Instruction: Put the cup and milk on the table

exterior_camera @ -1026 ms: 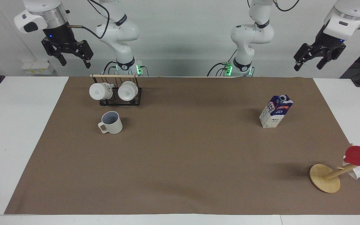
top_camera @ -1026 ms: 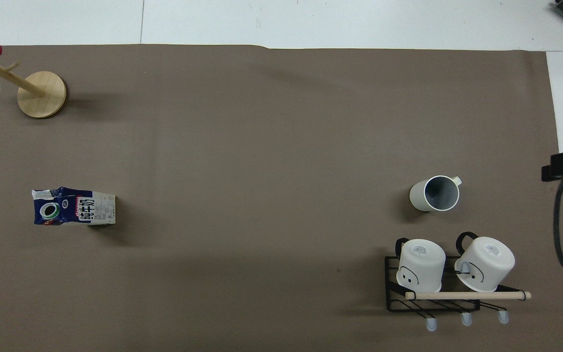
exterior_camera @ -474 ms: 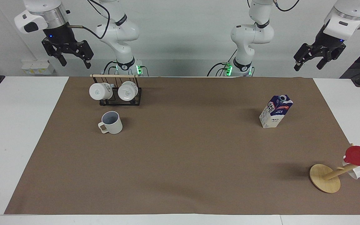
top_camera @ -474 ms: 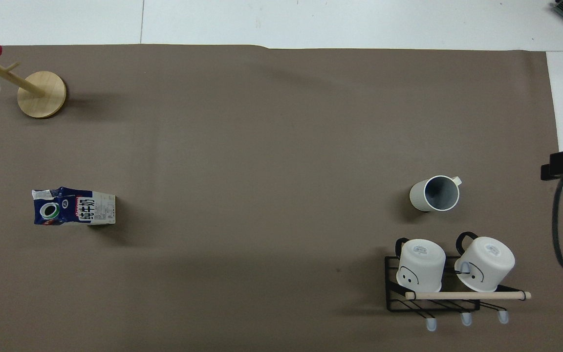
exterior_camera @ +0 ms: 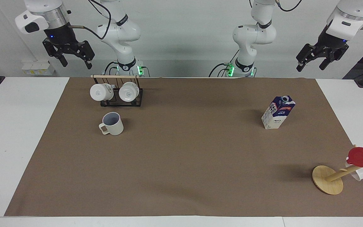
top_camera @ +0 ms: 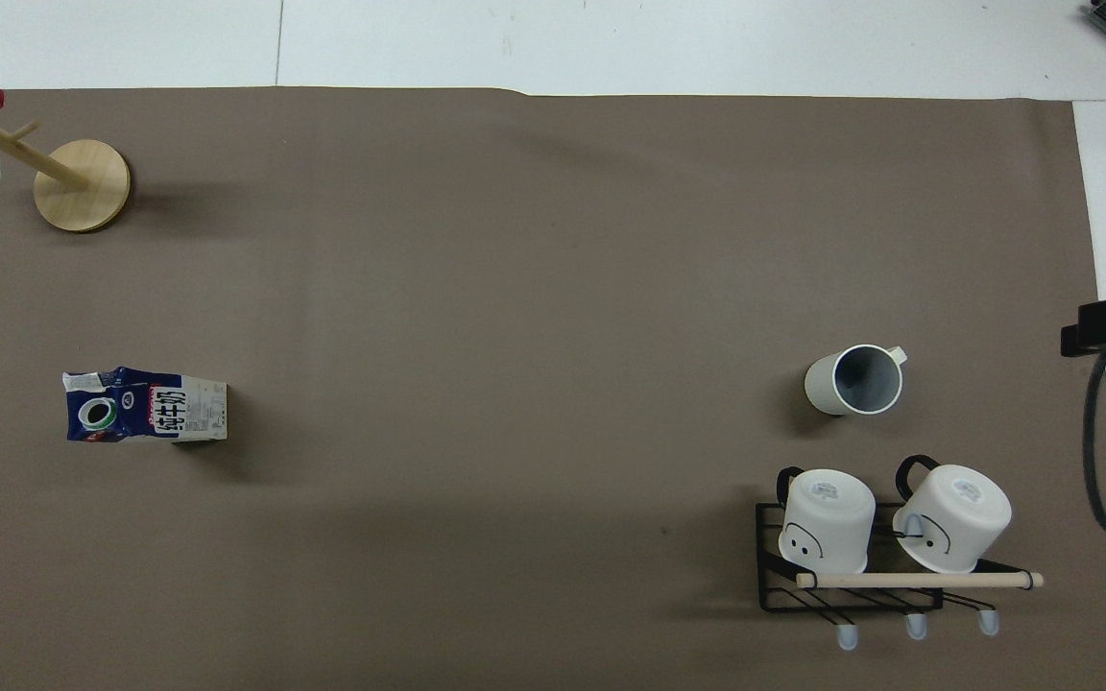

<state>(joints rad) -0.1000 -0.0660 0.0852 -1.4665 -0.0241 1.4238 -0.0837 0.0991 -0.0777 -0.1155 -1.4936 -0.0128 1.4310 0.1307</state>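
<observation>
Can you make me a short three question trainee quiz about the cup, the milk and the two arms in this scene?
1. True or false: the cup hangs on the black rack.
2. Multiple choice: the milk is A) lying flat, B) standing on the brown sheet, C) held by a tool.
3. Fill in: both the left tool and the right tool are ____ and hold nothing.

Key: 1 false, it stands on the sheet beside the rack, farther from the robots. 2 B. 3 open.

Cream cup (exterior_camera: 113, 123), grey-blue inside; navy, red-banded, white-based milk (exterior_camera: 278, 112); brown sheet on white table (exterior_camera: 8, 126).
</observation>
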